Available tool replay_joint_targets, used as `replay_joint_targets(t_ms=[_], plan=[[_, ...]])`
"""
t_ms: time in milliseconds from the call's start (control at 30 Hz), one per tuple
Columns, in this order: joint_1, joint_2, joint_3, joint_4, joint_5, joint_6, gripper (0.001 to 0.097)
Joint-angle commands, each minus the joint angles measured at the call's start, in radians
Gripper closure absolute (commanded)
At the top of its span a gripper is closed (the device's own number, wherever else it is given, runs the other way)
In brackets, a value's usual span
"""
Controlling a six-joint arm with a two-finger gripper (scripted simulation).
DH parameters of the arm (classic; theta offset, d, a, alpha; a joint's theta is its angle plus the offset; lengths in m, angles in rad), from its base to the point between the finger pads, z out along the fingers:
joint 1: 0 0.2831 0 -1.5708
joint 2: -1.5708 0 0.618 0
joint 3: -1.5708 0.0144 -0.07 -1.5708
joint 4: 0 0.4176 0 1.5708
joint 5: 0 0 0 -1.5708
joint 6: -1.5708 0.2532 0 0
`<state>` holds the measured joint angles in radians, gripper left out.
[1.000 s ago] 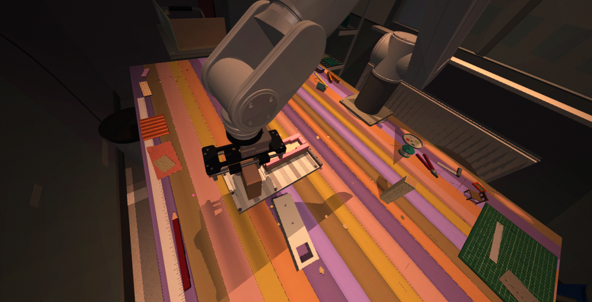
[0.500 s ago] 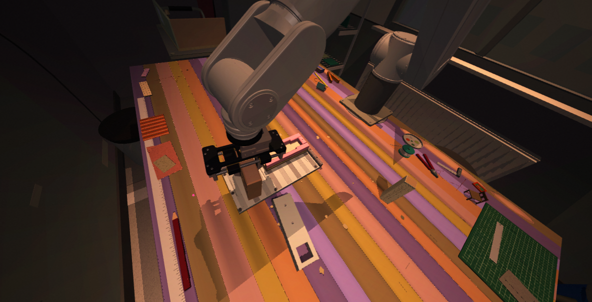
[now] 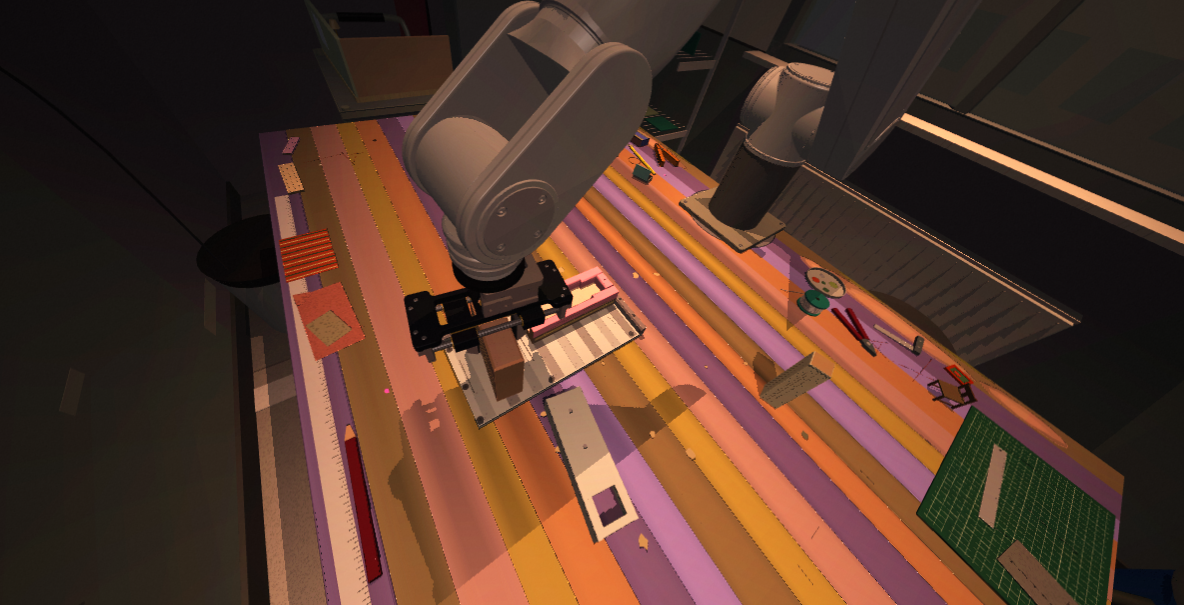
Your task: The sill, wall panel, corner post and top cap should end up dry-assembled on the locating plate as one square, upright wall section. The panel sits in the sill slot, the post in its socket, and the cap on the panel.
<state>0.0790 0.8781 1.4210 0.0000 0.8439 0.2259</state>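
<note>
On the striped bench's left middle lies the pale locating plate (image 3: 542, 357), with the pink sill (image 3: 575, 303) along its far edge. The brown corner post (image 3: 503, 366) stands upright at the plate's near-left end. My gripper (image 3: 497, 328) hangs right over the post's top, open and holding nothing. A long pale panel with a square window (image 3: 589, 461) lies flat on the bench just in front of the plate. A small tan strip (image 3: 793, 380) lies apart to the right, propped at an angle.
Behind the plate rises the arm's base (image 3: 745, 204) on its mount. A red pencil (image 3: 363, 502) and a ruler lie along the left edge. A green cutting mat (image 3: 1022, 510) fills the right front corner, with pliers and small tools beyond it.
</note>
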Motion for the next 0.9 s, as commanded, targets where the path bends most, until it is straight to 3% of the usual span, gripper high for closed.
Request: replay_joint_targets(t_ms=[0,867], plan=[[0.0,-0.001,-0.001,0.0,0.0,0.0,0.0438],[0.0,-0.05,-0.014,0.0,0.06,0.0,0.0438]])
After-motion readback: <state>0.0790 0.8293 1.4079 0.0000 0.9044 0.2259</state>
